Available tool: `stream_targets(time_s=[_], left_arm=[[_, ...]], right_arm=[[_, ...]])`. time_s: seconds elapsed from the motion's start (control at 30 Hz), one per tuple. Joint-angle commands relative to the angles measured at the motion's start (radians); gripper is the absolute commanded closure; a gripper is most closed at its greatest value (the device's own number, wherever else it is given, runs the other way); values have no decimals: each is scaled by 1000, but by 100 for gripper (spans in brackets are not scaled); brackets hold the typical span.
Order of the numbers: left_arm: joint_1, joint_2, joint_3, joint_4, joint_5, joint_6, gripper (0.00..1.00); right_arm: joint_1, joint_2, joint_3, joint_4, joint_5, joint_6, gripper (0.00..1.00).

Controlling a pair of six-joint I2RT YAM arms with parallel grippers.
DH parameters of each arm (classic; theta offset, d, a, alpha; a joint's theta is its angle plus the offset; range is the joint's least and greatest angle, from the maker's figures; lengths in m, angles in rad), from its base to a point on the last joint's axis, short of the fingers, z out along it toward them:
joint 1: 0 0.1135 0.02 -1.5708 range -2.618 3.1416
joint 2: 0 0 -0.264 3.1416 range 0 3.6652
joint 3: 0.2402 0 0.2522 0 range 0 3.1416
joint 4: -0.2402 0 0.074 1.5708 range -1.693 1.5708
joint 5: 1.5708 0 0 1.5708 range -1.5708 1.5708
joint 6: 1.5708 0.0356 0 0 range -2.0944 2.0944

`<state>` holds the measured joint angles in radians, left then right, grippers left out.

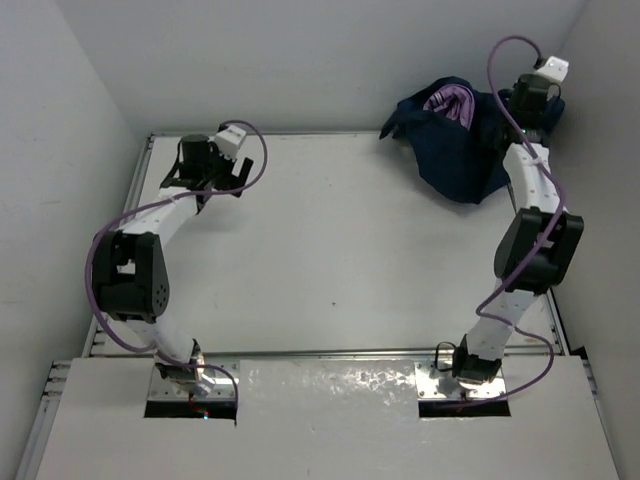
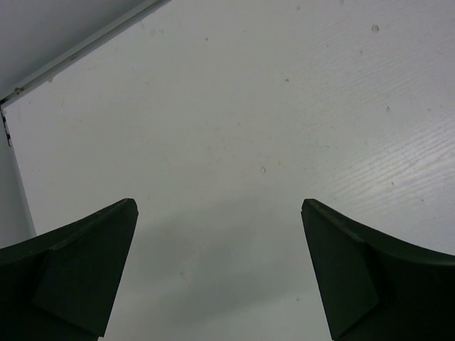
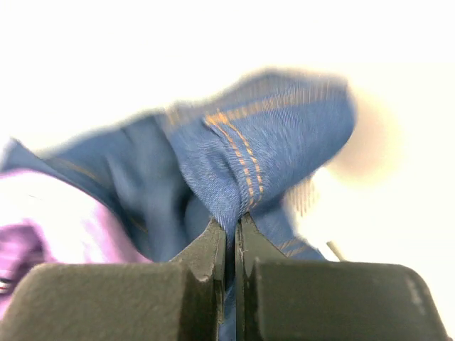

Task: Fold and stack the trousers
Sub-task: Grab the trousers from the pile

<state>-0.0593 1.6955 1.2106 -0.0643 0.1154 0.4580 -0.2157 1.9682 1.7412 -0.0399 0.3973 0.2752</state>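
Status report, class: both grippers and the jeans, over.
Left gripper open, empty. Right gripper shut on dark navy denim trousers. Lilac-purple garment bundled among them.

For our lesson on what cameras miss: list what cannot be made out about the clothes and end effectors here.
Top view: the jeans are a crumpled heap; legs and waistband indistinguishable, the right arm covering part.
Lilac garment: mostly buried under denim; its type unknowable.
Right wrist view: blurred; the right end effector pinches a seam, which one is unclear.
Left wrist view: left end effector sees only table.
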Motion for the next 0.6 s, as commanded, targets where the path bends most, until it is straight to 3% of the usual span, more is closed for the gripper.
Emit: stream_targets(time_s=[0.0, 0.13, 0.3, 0.37, 0.47, 0.53, 0.57], left_arm=[[-11, -111, -46, 47, -10, -24, 0], [-11, -195, -108, 67, -19, -38, 0], [-13, -279, -184, 100, -31, -67, 0], [-14, -330, -213, 121, -28, -68, 0], [-27, -399, -279, 146, -33, -58, 0], [-30, -415, -292, 124, -40, -54, 1], [-30, -416, -290, 121, -46, -73, 0]], right_arm=[[10, -135, 41, 141, 41, -14, 100], [18, -164, 194, 204, -90, 4, 100], [71, -131, 503, 264, -230, 24, 100], [87, -164, 467, 244, -207, -2, 100], [90, -248, 275, 259, -246, 45, 100], [131, -249, 294, 264, -294, 56, 100], [159, -238, 392, 253, -298, 26, 100]])
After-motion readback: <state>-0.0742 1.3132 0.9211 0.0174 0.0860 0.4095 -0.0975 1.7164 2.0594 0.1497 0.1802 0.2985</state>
